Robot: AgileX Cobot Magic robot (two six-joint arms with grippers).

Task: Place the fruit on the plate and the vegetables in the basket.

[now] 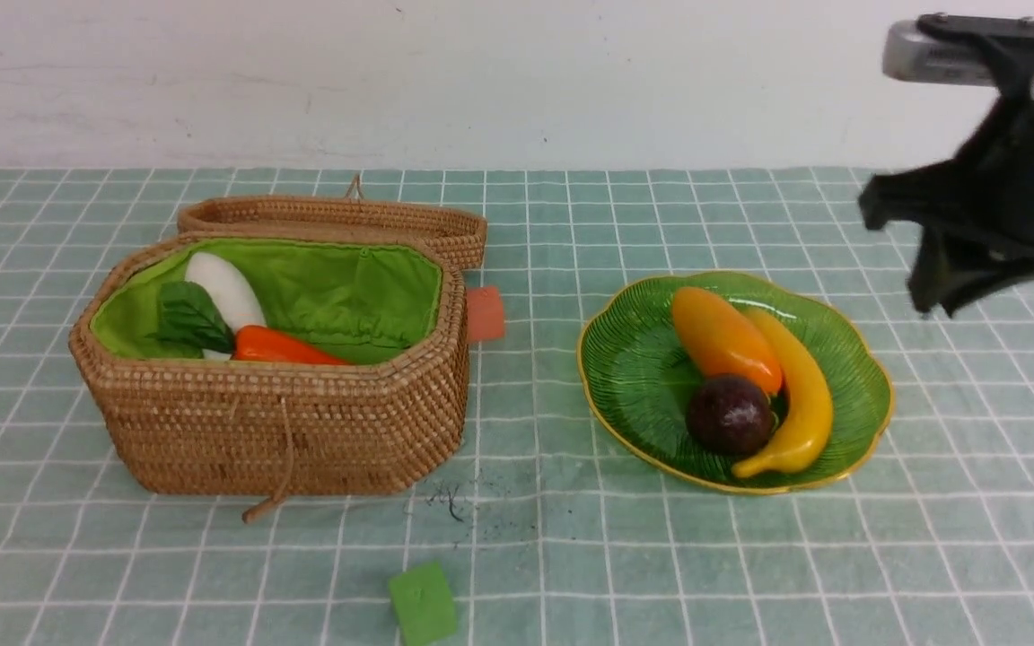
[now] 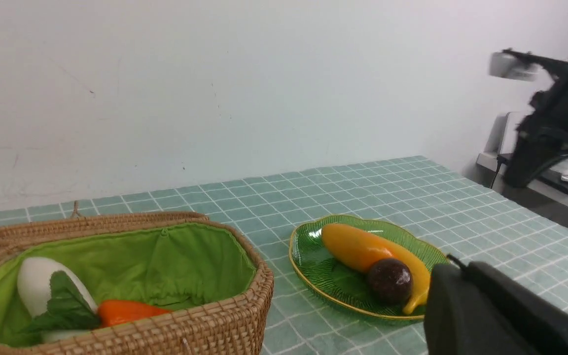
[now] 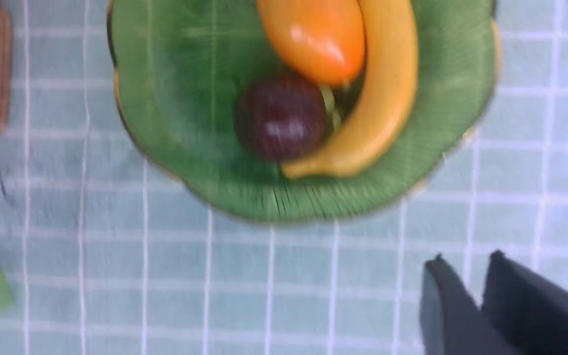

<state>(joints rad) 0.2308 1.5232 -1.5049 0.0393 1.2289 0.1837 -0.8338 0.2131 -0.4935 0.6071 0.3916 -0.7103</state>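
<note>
The green leaf-shaped plate [image 1: 643, 359] holds all three fruit: an orange oval fruit [image 1: 719, 336], a yellow banana [image 1: 804, 395] and a dark purple mangosteen [image 1: 730, 413]. The open wicker basket [image 1: 284, 422] holds a white radish [image 1: 225, 287] and an orange-red carrot [image 1: 279, 347]. My right gripper [image 1: 930, 301] hangs high, to the right of the plate. In the right wrist view the right gripper [image 3: 466, 259] shows a narrow gap between its tips and nothing in it. My left gripper [image 2: 454, 266] is shut and empty, off to the left of the basket.
The basket's lid [image 1: 337, 215] lies folded back behind it. A small green cube [image 1: 423, 603] sits near the table's front edge. A salmon-coloured block [image 1: 486, 314] lies just behind the basket's right corner. A checked green cloth covers the table.
</note>
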